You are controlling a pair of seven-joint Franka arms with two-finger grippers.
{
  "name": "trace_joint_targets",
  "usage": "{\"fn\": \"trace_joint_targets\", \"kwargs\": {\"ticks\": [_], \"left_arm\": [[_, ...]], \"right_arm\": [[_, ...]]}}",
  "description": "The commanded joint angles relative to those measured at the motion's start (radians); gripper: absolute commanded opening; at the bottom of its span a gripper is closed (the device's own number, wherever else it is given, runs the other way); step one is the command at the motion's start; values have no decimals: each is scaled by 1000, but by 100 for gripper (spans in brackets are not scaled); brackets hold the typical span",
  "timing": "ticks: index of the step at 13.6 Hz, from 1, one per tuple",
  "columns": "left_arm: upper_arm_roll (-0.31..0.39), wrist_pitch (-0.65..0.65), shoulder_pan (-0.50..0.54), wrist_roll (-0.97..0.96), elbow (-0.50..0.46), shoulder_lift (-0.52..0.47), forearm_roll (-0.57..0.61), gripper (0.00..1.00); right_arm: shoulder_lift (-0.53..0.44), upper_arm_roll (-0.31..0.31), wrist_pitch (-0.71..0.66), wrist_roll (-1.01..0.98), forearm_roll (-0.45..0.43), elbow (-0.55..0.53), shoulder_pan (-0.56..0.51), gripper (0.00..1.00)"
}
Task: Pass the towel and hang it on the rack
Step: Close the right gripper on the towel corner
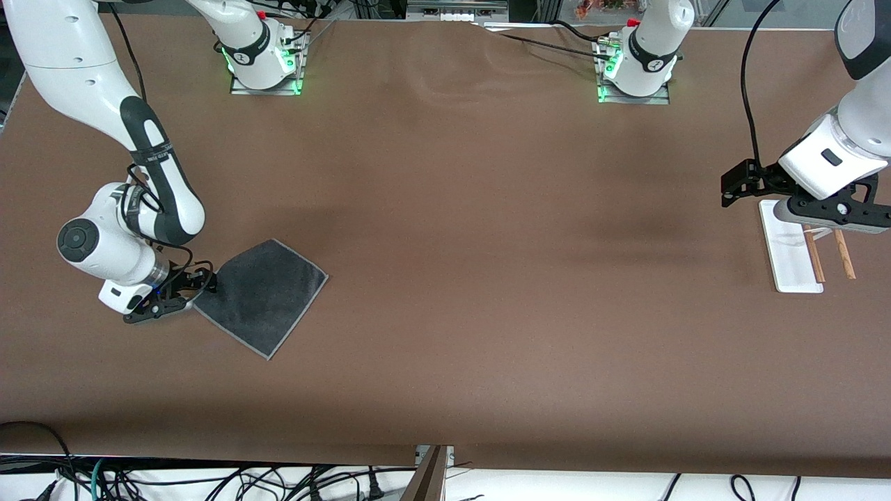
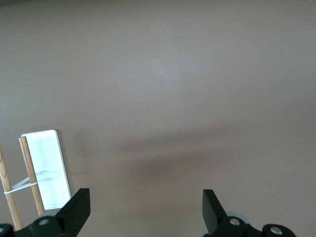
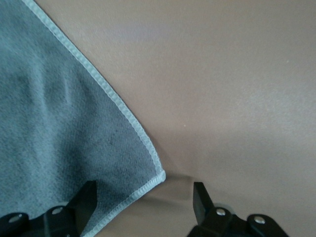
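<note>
Towel (image 1: 261, 298) flat on brown table (image 1: 445, 278); right hand (image 1: 202, 284) spread at its corner, perhaps touching; left hand (image 1: 731, 189) spread by rack (image 1: 790, 250).

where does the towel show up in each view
Front view: the towel lies flat at the right arm's end of the table, one corner at the right tool.
Left wrist view: not in it; only the rack and bare table.
Right wrist view: the towel fills one side, its corner between the open fingers.
Shared landmark: the brown table.

Rack (image 1: 793, 250) partly under left arm
</note>
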Motion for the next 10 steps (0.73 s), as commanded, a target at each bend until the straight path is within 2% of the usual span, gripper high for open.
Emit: {"fn": "trace_joint_targets", "kwargs": {"ticks": [1, 2, 3, 4, 5, 7, 10], "left_arm": [[1, -23, -1, 3, 27, 10, -5, 100], [1, -22, -1, 3, 27, 10, -5, 100], [1, -22, 1, 3, 27, 10, -5, 100], [1, -23, 1, 3, 27, 10, -5, 100], [1, -22, 2, 3, 27, 10, -5, 100], [1, -22, 2, 3, 27, 10, -5, 100], [1, -22, 2, 3, 27, 10, -5, 100]], "right_arm": [[3, 19, 40, -33, 19, -17, -21, 73], [3, 21, 38, -31, 19, -15, -21, 60], [3, 21, 37, -30, 19, -12, -21, 40], [1, 21, 34, -30, 21, -9, -21, 12], [1, 22, 32, -28, 21, -8, -19, 0], [-3, 33, 29, -20, 27, -6, -19, 0], [-8, 50, -52, -20, 106, 37, -13, 0]]}}
